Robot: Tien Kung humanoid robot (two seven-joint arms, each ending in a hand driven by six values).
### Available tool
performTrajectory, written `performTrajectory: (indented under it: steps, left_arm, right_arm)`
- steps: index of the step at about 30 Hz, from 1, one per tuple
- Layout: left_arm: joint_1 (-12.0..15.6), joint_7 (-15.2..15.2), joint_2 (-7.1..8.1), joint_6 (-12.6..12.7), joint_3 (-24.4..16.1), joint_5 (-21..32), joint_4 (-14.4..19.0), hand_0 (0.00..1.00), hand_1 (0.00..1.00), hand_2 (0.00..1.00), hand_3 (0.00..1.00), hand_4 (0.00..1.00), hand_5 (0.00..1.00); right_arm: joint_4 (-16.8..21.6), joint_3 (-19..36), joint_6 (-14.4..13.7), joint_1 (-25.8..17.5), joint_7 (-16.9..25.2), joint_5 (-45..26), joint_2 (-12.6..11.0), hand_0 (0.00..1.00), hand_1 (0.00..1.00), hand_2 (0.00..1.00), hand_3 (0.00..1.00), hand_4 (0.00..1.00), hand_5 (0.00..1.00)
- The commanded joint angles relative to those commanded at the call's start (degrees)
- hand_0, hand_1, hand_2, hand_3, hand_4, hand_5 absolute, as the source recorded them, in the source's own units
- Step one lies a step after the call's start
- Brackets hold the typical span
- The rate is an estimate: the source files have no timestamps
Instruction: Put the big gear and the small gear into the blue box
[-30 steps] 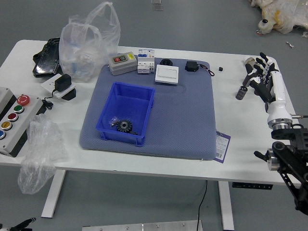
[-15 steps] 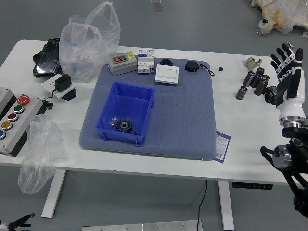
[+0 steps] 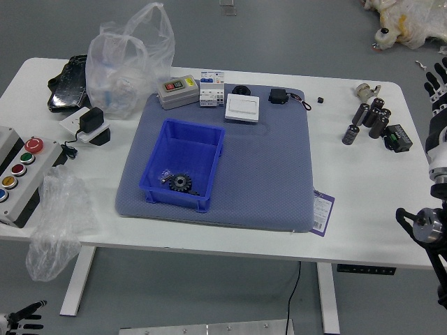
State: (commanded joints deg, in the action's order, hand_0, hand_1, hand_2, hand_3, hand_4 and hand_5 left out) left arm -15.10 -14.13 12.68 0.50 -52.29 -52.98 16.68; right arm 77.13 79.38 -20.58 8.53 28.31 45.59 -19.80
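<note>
We see, from above, a white table (image 3: 265, 241) with a blue-grey mat (image 3: 269, 160). On the mat's left part sits a shallow blue box (image 3: 184, 131). Inside, near the box's near wall, lies a black toothed gear (image 3: 180, 183); beside it is a small, shiny item (image 3: 166, 176), too small for us to name as the second gear. At the mat's far edge we find a round black piece (image 3: 241, 90), behind a white case (image 3: 242, 108); we cannot tell whether it is a gear. What has just changed is on the right: the robot's right hand (image 3: 436, 87) has drawn away from the dark cylinders (image 3: 377, 117) to the picture's edge, bringing a black-and-green block (image 3: 398, 138) into full view. The hand is partly cut off, its fingers apart, and we see nothing in its hold. The left hand (image 3: 26, 317) rests low at the left corner, fingers loosely spread and empty. The box's contents look unchanged, so we judge that one gear is placed, that the other's position is unsure, and that the retreat itself moves neither gear closer to the box.
</note>
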Motion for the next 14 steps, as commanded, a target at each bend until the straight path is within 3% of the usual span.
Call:
performTrajectory:
  steps: [4,14]
  left_arm:
    - [-0.21,-0.13,0.11,-0.12,-0.31,-0.52,0.0,0.655,0.506,0.525,0.721,0.743,0.623]
    - [-0.55,-0.26,-0.11,-0.29,-0.6,-0.99,0.0,0.655,0.506,0.525,0.72,0.744,0.621]
  right_arm:
    - [0.58,1.05,0.2,-0.37,-0.03,0.95,-0.03,0.904,0.845,0.839,0.828,0.992,0.998]
    - [2.3,2.44,-1.57,-0.24,-3.2,11.4,-0.26,0.911,0.854,0.842,0.825,0.994,0.998]
